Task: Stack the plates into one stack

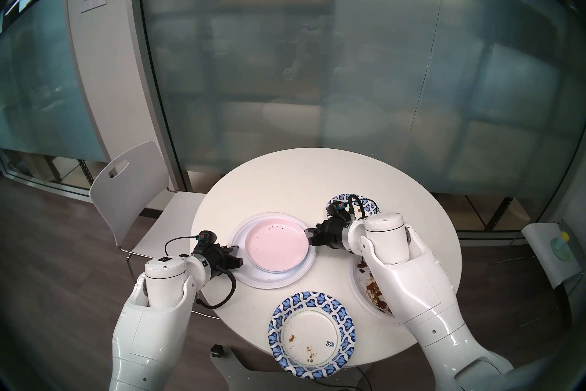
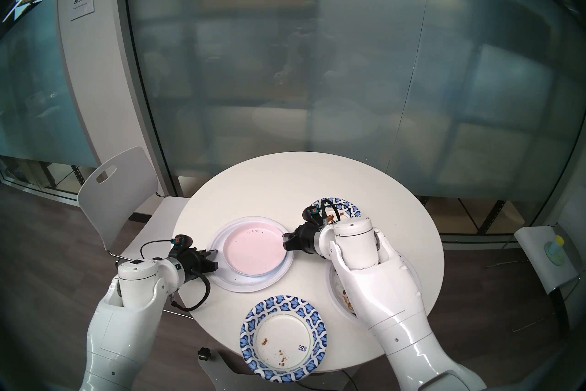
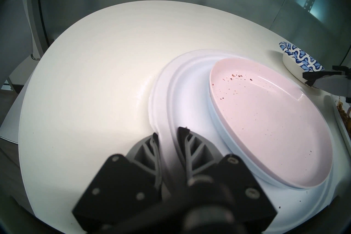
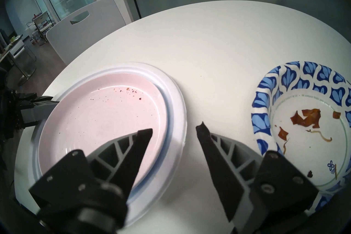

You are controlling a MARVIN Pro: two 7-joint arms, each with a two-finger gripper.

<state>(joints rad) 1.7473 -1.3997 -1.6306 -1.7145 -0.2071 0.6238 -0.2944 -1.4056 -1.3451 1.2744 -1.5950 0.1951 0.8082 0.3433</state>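
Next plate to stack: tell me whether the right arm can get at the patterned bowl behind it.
Probably yes: the right gripper is open and empty, the patterned bowl lies just beside it, uncovered, with bare table between them.

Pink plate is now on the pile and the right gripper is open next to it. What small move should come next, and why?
Probably move the right gripper a little left, onto the rim of the pink plate and the stack, and close on it. Its jaws stand open and empty, the pink plate already sits on the stack, and that rim is just beside them.
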